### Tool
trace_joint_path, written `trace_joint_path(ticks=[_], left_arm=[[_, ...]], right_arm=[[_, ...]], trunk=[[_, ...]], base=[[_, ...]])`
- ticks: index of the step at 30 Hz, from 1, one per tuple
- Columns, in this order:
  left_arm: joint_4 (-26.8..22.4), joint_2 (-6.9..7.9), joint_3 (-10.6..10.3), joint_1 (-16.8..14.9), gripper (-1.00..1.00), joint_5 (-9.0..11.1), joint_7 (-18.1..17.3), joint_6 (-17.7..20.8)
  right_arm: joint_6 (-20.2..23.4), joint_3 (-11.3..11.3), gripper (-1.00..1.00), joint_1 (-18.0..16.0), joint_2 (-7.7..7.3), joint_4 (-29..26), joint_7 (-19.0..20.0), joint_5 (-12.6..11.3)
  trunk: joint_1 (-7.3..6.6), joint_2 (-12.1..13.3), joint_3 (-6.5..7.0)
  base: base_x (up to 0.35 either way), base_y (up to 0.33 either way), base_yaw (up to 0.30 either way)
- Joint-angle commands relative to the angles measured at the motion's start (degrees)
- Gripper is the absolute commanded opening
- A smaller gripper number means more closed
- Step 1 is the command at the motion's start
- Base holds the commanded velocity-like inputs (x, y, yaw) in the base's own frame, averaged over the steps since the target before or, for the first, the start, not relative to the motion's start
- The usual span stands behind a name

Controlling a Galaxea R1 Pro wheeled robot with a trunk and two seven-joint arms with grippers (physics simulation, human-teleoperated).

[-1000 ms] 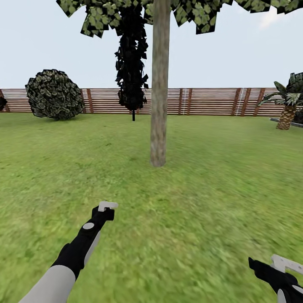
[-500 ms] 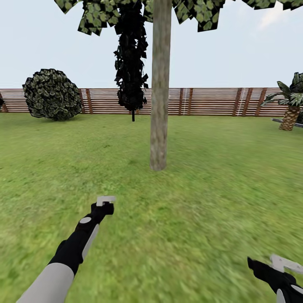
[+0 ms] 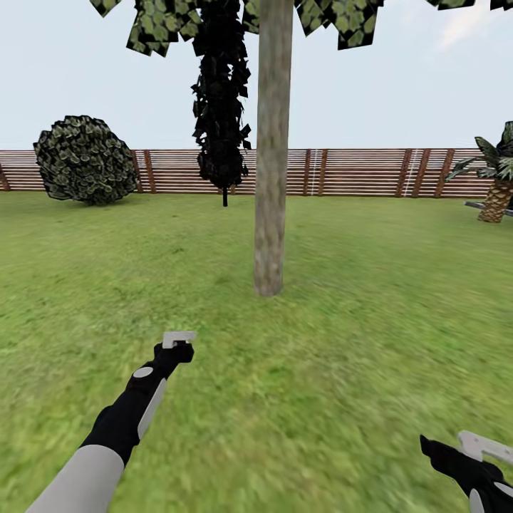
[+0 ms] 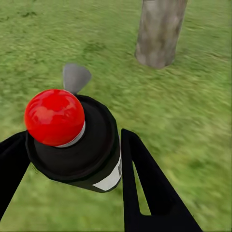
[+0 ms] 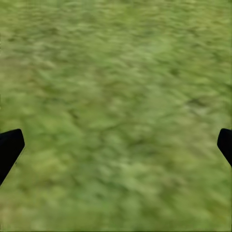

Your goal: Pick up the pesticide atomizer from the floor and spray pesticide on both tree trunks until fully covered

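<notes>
Since a second ago the left arm has stretched further forward, so the left end effector (image 3: 178,340) now sits higher in the head view and nearer the tree trunk (image 3: 272,149). The whole scene has shifted a little as well: the trunk's base lies lower in the picture, the round bush (image 3: 84,159) and the palm (image 3: 497,178) have slid outward, which points to the camera moving closer, not the plants.

In the left wrist view the left end effector (image 4: 72,159) is closed around the pesticide atomizer (image 4: 77,137), a black can with a red round cap and a grey nozzle tab, its black fingers (image 4: 145,183) pressed to either side of the can. The can points toward the trunk's base (image 4: 159,31), which stands on the lawn (image 3: 370,285) ahead.

The right end effector (image 3: 476,456) stays low at the right edge of the head view, little changed. In the right wrist view its two finger tips (image 5: 9,147) stand wide apart with nothing but blurred grass between them.

A dark narrow tree (image 3: 221,107) and the slatted wooden fence (image 3: 356,172) stand behind the trunk.
</notes>
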Motion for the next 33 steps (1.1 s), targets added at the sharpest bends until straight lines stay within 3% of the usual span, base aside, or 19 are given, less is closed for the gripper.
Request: trace_joint_path(ticks=[1, 19, 33], left_arm=[[-0.01, 0.0, -0.01, 0.01, -1.0, 0.0, 0.01, 0.02], [-0.01, -0.09, -0.11, 0.01, -1.0, 0.0, 0.02, 0.04], [-0.01, -0.09, -0.12, 0.01, -1.0, 0.0, 0.02, 0.04]], right_arm=[[0.0, -0.01, 1.0, 0.0, 0.0, 0.0, 0.0, 0.0], [0.0, -0.07, 1.0, 0.0, 0.0, -0.09, -0.09, 0.0], [0.0, -0.07, 1.0, 0.0, 0.0, -0.08, -0.09, 0.0]], trunk=[[0.0, 0.0, 0.0], [0.0, 0.0, 0.0], [0.0, 0.0, 0.0]], base=[[0.329, 0.0, 0.0], [0.329, -0.002, 0.0], [0.329, -0.086, 0.0]])
